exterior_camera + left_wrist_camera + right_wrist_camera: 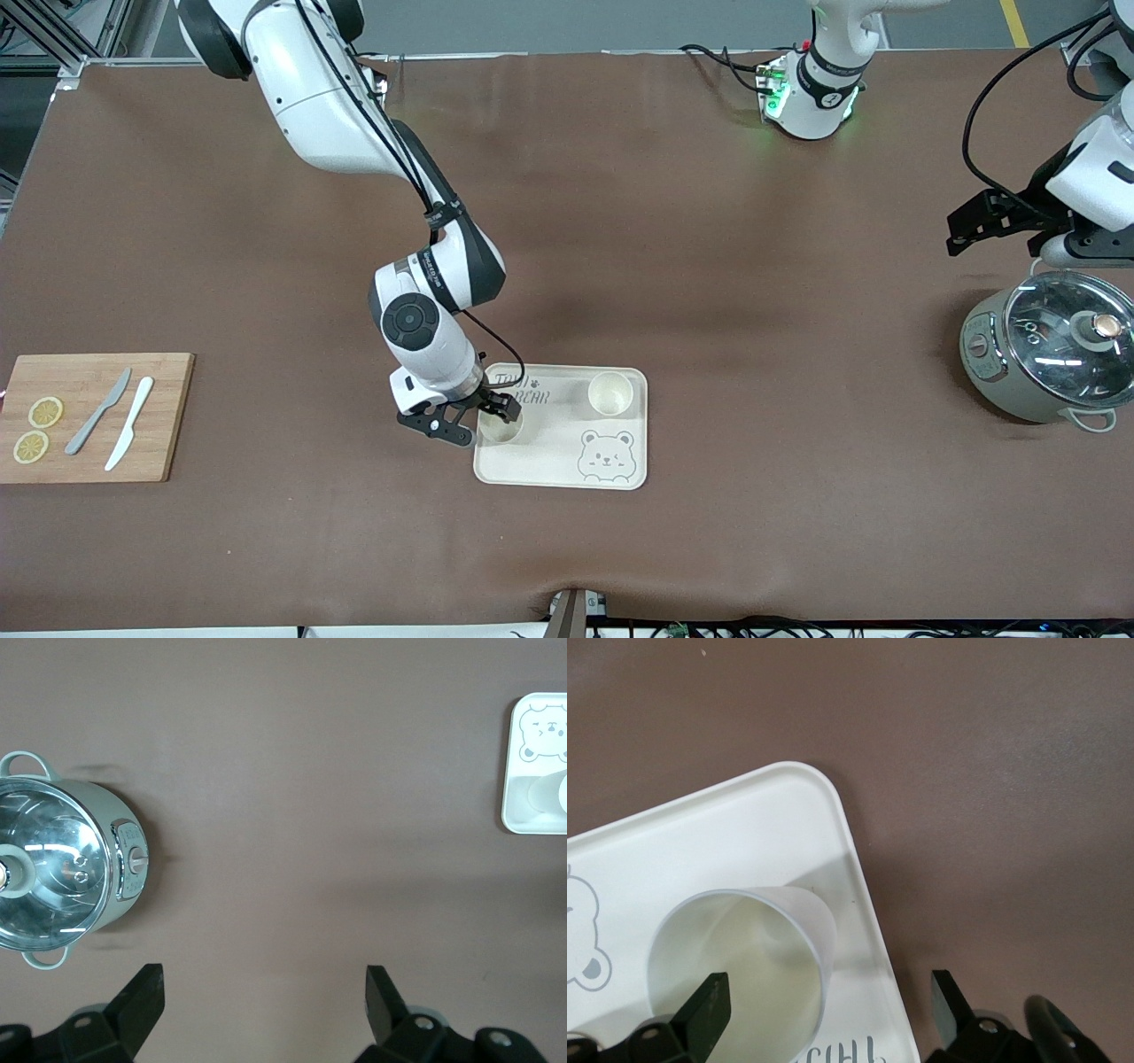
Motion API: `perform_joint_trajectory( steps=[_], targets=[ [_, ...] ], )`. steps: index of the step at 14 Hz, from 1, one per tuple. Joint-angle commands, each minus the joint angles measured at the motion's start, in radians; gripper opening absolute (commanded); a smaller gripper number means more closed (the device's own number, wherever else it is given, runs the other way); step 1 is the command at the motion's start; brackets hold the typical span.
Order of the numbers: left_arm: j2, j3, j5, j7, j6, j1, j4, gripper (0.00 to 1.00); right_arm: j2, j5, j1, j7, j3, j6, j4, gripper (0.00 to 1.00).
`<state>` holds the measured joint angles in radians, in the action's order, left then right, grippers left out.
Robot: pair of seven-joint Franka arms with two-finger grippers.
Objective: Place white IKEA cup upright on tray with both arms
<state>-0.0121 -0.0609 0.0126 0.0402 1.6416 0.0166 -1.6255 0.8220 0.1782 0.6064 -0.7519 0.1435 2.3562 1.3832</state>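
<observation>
Front view: brown surface [673,221], two cups upright on the tray [540,465].
Right tool [490,416], fingers apart, above one cup [501,429]; second cup [610,393] toward the left arm's end. Left tool [264,992] waits spread beside the pot [1054,354]. Board [159,416] carries knives.

I see the right gripper [493,416] covering part of one white cup [501,429] on the tray [556,461]; beside that claw, "TAIJI BEAR" lettering [523,389] is partly masked; the pot [1054,356] is cropped.
</observation>
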Motion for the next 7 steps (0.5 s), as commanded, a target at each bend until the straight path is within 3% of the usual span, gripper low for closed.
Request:
perform_joint_trajectory(
  steps=[1,3,7],
  targets=[
    [-0.003,-0.005,-0.008,-0.013,-0.016,-0.007,0.012,1.0,0.006,-0.017,-0.013,-0.006,-0.002,-0.008,-0.03,1.0],
    [-0.005,-0.005,-0.008,-0.014,-0.014,-0.007,0.012,1.0,-0.018,-0.019,-0.014,-0.001,-0.001,-0.032,-0.042,1.0],
    [-0.005,-0.005,-0.01,-0.014,-0.016,-0.01,0.012,1.0,-0.075,-0.016,-0.024,-0.001,0.005,-0.381,-0.195,1.0]
  ],
)
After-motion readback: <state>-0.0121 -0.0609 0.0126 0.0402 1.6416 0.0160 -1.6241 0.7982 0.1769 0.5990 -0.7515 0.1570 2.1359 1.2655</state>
